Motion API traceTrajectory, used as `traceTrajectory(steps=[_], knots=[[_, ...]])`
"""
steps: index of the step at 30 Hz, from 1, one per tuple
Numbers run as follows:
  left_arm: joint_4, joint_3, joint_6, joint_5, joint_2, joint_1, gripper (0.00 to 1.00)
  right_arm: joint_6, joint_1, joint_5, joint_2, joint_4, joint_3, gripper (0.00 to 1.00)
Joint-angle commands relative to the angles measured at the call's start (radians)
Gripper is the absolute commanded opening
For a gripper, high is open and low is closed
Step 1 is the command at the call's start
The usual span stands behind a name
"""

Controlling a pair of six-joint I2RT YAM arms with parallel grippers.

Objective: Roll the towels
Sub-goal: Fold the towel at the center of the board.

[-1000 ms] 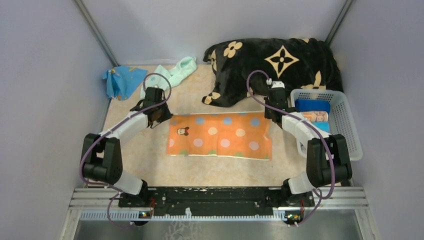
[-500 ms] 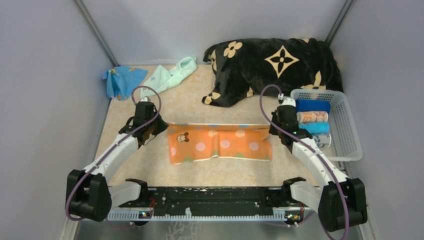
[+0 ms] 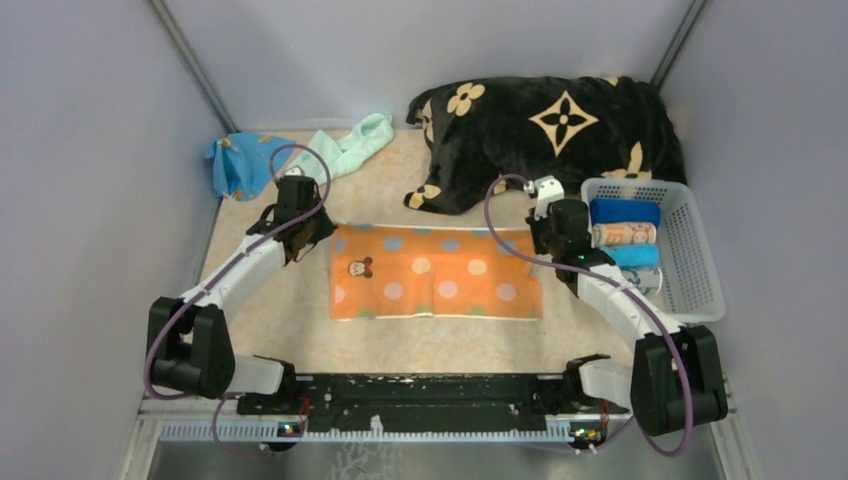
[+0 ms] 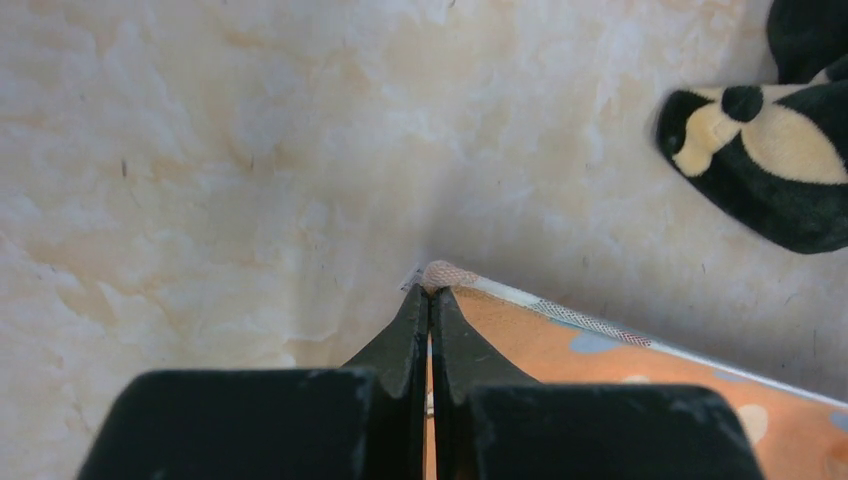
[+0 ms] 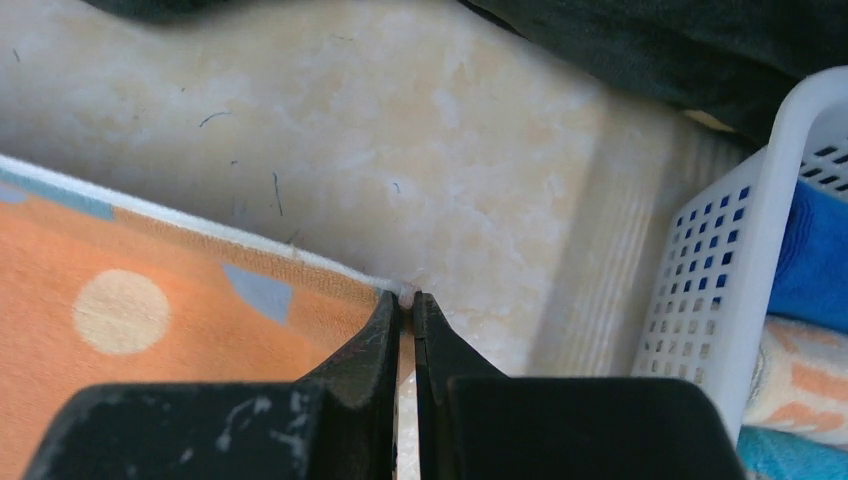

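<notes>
An orange towel (image 3: 437,273) with pale dots and a cartoon mouse is spread out in the middle of the table, its far edge held up. My left gripper (image 3: 322,232) is shut on its far left corner; the left wrist view shows the black fingertips (image 4: 418,312) pinching the woven hem of the orange towel (image 4: 600,370). My right gripper (image 3: 541,238) is shut on the far right corner, with the white hem of the orange towel (image 5: 150,330) caught between its tips (image 5: 406,297). A mint green towel (image 3: 345,150) and a blue towel (image 3: 240,163) lie crumpled at the far left.
A big black blanket (image 3: 550,125) with beige flowers is heaped at the back right, close behind my right gripper. A white basket (image 3: 700,290) at the right edge holds several rolled towels and stands just right of my right gripper. Grey walls close in both sides.
Half a second ago both grippers had drawn the far edge toward the near side, bunching the towel. Now they have carried it back away, and the towel is stretched smooth again, its far edge held up.
</notes>
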Motion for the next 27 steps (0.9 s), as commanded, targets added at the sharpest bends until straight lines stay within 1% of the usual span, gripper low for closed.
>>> traceTrajectory(steps=[1,7,10,14,16,18,20,22,25,27], knots=[[0.002,0.077,0.073,-0.082,0.019,0.011,0.0,-0.17,-0.011,-0.04,0.009,0.057,0.06,0.03],[0.034,0.09,0.137,-0.121,0.009,0.013,0.01,-0.315,-0.011,-0.113,-0.014,0.127,0.033,0.03],[0.038,0.08,0.141,-0.124,0.015,0.014,0.01,-0.385,-0.011,-0.168,0.02,0.094,0.05,0.03],[0.007,0.058,0.098,-0.092,0.016,0.014,0.01,-0.445,-0.006,-0.21,0.036,0.042,0.063,0.02],[-0.009,0.034,0.077,-0.104,0.009,0.014,0.0,-0.472,-0.003,-0.22,0.023,0.042,0.047,0.02],[-0.022,0.006,0.065,-0.118,-0.005,0.014,0.0,-0.544,0.009,-0.23,0.013,0.028,0.036,0.02],[-0.029,-0.02,0.046,-0.122,-0.025,0.014,0.0,-0.606,0.022,-0.208,0.011,-0.007,0.044,0.02],[-0.023,-0.045,0.039,-0.114,-0.049,0.015,0.0,-0.659,0.03,-0.189,-0.004,-0.037,0.042,0.02],[-0.017,-0.072,0.035,-0.099,-0.083,0.015,0.0,-0.716,0.036,-0.2,-0.06,-0.04,0.006,0.02],[-0.026,-0.087,0.024,-0.092,-0.112,0.015,0.0,-0.761,0.046,-0.22,-0.099,-0.072,-0.018,0.02]])
